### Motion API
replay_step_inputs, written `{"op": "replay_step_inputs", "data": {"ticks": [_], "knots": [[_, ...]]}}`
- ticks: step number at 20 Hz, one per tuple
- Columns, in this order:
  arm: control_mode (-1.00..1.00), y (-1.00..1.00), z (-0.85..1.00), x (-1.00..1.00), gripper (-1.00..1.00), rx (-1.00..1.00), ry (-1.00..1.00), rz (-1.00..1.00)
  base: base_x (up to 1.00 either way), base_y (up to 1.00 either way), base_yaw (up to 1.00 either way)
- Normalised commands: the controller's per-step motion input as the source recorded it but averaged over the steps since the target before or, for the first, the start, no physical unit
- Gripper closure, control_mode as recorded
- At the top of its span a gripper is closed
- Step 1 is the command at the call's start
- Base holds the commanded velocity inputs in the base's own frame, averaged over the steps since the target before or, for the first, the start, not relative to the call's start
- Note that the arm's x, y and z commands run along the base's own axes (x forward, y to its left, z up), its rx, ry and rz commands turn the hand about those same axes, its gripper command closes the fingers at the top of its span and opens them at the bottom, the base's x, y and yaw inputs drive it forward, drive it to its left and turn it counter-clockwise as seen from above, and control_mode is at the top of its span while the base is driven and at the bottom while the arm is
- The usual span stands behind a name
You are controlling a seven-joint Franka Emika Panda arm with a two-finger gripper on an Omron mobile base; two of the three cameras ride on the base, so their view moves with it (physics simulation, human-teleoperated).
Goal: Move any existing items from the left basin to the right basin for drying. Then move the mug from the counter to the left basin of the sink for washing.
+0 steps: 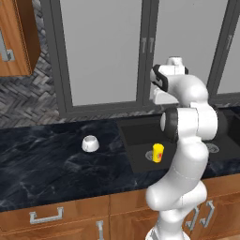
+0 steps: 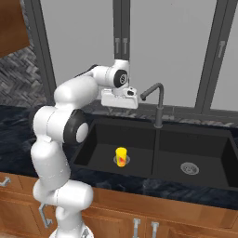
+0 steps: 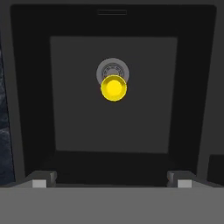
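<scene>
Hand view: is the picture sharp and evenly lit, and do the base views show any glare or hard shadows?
Hand view: dim, flat light; the yellow cup is bright but soft-edged against the left basin. Left base view: slightly blurred, with pale sheen on the counter and the white mug. Right base view: even light, no hard shadows; soft highlights on the arm, and the right basin stays very dark.

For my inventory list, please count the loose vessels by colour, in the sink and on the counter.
Bright yellow cup-shaped object upright in the left black basin: 1
Glossy white rounded mug on the black marble-look counter: 1
Total: 2
</scene>
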Motion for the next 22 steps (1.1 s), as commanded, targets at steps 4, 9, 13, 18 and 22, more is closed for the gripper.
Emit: {"op": "replay_step_inputs", "data": {"ticks": [4, 9, 13, 18, 22], "knots": [[-1.00, -0.03, 0.00, 0.11, -1.00, 0.00, 0.00, 0.00, 0.00, 0.00, 0.00], [-1.00, -0.02, 0.00, 0.15, -1.00, 0.00, 0.00, 0.00, 0.00, 0.00, 0.00], [-1.00, 0.00, 0.00, 0.27, -1.00, 0.00, 0.01, 0.00, 0.00, 0.00, 0.00], [-1.00, 0.00, 0.00, 0.20, -1.00, 0.00, 0.03, 0.00, 0.00, 0.00, 0.00], [-1.00, -0.01, -0.09, 0.08, -1.00, 0.00, 0.03, 0.00, 0.00, 0.00, 0.00]]}}
